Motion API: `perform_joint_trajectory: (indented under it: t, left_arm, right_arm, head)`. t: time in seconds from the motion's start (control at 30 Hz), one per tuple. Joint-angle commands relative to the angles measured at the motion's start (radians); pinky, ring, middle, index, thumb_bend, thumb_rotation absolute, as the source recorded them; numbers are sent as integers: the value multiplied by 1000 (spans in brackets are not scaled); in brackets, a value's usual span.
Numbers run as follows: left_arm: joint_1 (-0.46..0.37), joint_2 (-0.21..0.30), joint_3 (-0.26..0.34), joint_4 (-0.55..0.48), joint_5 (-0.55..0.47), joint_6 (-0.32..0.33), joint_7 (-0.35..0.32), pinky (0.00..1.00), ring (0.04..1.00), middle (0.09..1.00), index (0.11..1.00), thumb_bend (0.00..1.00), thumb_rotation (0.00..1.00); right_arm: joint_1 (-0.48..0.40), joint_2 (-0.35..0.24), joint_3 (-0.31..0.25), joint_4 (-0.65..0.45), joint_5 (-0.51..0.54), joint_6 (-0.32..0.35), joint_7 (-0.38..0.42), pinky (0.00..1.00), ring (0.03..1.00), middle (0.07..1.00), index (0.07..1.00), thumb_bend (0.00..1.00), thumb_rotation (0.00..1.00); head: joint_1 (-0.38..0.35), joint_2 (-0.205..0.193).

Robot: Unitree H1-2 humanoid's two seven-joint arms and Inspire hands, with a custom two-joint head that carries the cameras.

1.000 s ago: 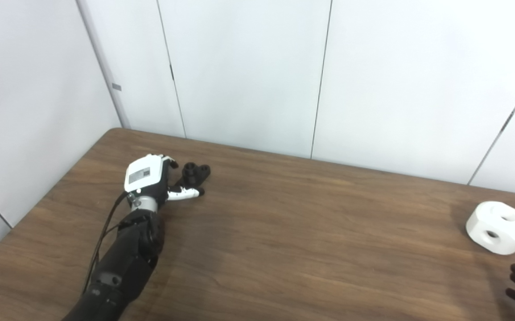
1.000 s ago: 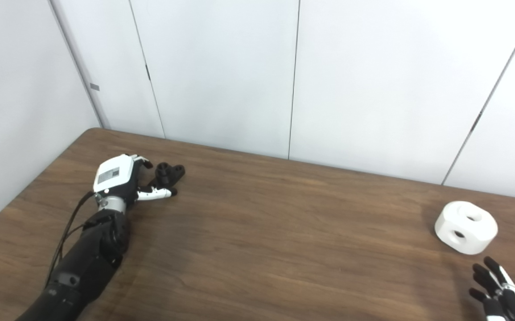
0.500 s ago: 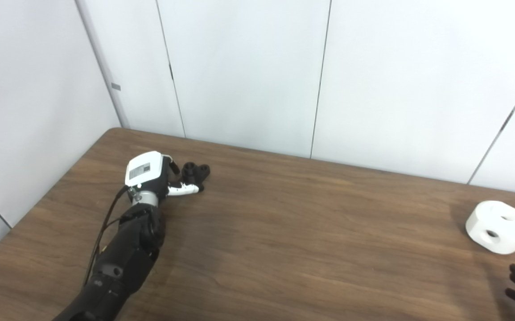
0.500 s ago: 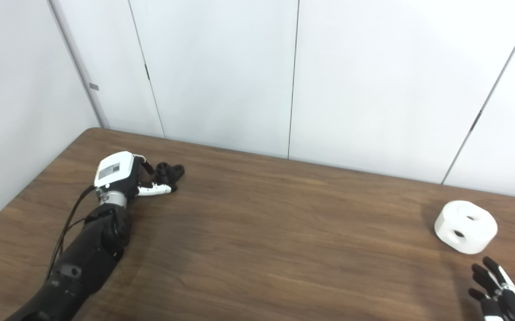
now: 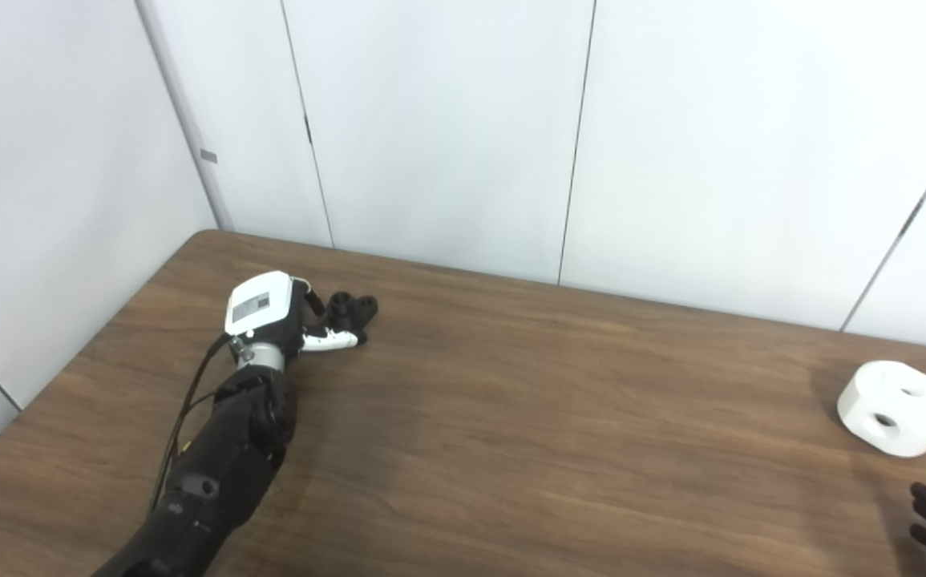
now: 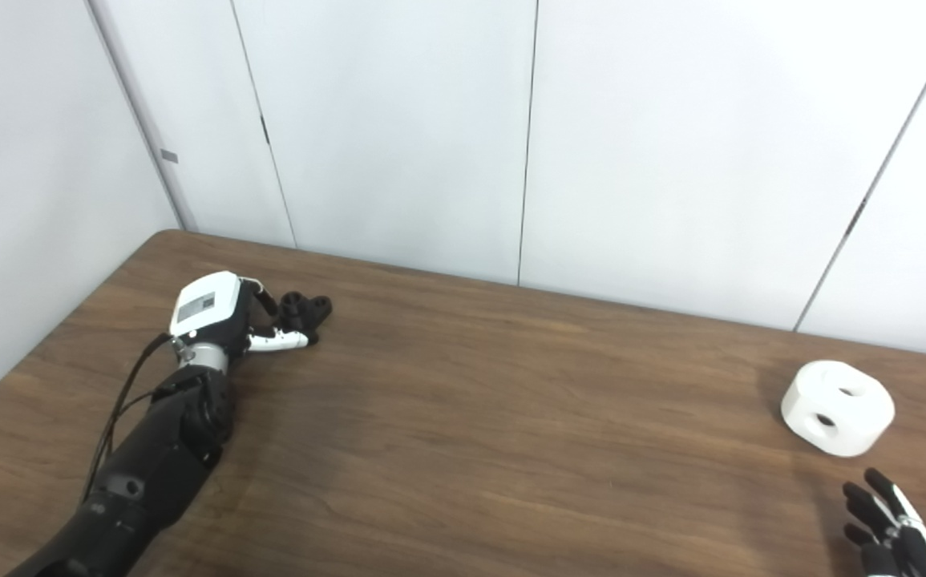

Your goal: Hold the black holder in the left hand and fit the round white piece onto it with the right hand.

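Left eye view shows the left hand at the left of the frame, resting on the brown wooden counter, its fingers curled around the near side of the black holder; whether they truly grip it cannot be told. At the far right, the round white piece sits on the counter, well apart from the holder. Just below it, at the lower right corner, the right hand holds nothing, fingers spread apart.
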Motion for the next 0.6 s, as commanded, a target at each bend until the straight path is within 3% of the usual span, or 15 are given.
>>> perform_joint_trajectory:
  t: [0.0, 0.03, 0.07, 0.13, 0.57]
  left_arm:
    - [-20, 36, 4, -24, 11, -5, 31, 911, 909, 811, 528, 821, 269]
    - [-18, 36, 4, -27, 9, -6, 32, 910, 907, 807, 519, 819, 245]
    - [-16, 36, 4, -29, 8, -6, 32, 916, 909, 808, 503, 674, 164]
    - [-15, 35, 1, -28, 9, -2, 30, 924, 911, 809, 489, 555, 95]
    - [0, 27, 14, -35, -37, -52, 60, 888, 857, 743, 481, 521, 46]
  right_arm:
    - [28, 11, 5, 13, 7, -12, -11, 811, 878, 863, 907, 580, 911]
    - [28, 10, 6, 12, 7, -13, -10, 810, 877, 863, 907, 576, 911]
    - [29, 9, 6, 11, 7, -15, -10, 811, 876, 863, 907, 573, 912]
    - [29, 8, 6, 11, 7, -21, -10, 814, 875, 862, 906, 572, 911]
    - [32, 7, 6, 7, 7, -24, -9, 821, 876, 858, 904, 587, 909]
  head:
    - [1, 1]
    - [1, 6]
    - [1, 6]
    - [1, 6]
    - [-5, 18]
